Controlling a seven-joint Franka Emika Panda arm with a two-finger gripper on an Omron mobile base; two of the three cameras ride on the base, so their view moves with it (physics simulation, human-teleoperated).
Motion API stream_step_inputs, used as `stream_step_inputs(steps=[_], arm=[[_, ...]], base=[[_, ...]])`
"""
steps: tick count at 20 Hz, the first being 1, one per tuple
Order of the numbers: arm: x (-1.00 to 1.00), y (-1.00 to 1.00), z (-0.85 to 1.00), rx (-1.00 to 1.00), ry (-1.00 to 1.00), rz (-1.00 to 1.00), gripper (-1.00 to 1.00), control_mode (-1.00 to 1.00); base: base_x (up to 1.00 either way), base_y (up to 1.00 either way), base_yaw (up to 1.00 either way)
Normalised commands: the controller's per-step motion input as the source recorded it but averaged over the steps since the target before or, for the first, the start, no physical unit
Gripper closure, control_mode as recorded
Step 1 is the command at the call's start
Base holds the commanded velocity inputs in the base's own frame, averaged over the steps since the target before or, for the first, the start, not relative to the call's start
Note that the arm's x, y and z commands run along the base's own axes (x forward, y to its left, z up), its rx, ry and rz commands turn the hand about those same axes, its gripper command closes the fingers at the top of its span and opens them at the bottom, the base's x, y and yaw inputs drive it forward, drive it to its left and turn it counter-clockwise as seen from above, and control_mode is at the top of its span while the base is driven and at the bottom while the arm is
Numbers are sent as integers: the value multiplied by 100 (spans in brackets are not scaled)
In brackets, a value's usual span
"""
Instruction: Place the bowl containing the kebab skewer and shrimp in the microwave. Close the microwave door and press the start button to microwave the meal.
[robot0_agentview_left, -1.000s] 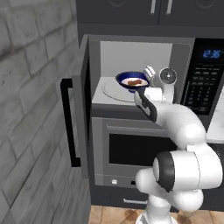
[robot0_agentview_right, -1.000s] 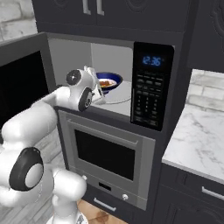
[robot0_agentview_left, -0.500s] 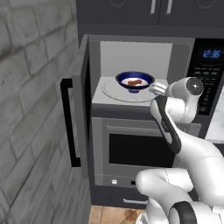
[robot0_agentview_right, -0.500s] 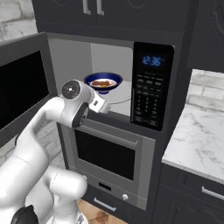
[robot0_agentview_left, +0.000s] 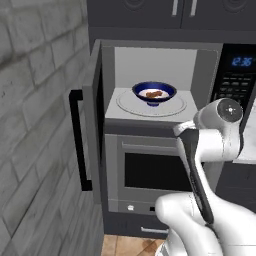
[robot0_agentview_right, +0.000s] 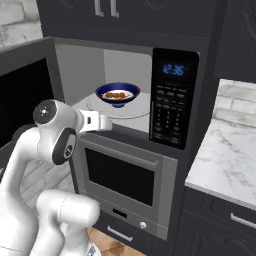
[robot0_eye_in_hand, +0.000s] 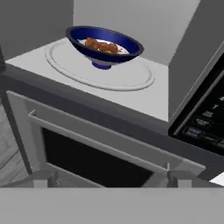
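The dark blue bowl (robot0_agentview_left: 154, 93) (robot0_agentview_right: 118, 93) (robot0_eye_in_hand: 104, 45) stands on the round glass turntable (robot0_eye_in_hand: 131, 76) inside the microwave (robot0_agentview_left: 200, 65). Brownish-orange food (robot0_eye_in_hand: 101, 45) lies in it; I cannot tell the kebab skewer from the shrimp at this size. The microwave door (robot0_agentview_left: 93, 115) (robot0_agentview_right: 25, 95) is swung wide open to the left, its black handle (robot0_agentview_left: 78, 142) facing out. My gripper (robot0_eye_in_hand: 109, 180) (robot0_agentview_right: 104, 122) (robot0_agentview_left: 181, 129) is open and empty. It hangs outside the cavity, below and in front of the bowl, level with the oven's top.
The black keypad panel (robot0_agentview_right: 170, 112) (robot0_agentview_left: 231, 82) (robot0_eye_in_hand: 205, 127) with a blue display sits right of the cavity. An oven (robot0_agentview_right: 125, 175) (robot0_agentview_left: 150, 170) with a horizontal bar handle (robot0_eye_in_hand: 100, 140) is directly below. A marble counter (robot0_agentview_right: 225, 140) lies to the right, a brick wall (robot0_agentview_left: 35, 125) to the left.
The hand has drawn back out of the cavity and dropped in front of the oven. The bowl stays on the turntable, released.
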Motion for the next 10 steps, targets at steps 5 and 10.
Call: stream_step_inputs(steps=[5,10], arm=[[-83,33,34,-65,17,38,-100,-100],[-52,27,35,-48,5,34,-100,-100]], base=[[0,0,0],[0,0,0]])
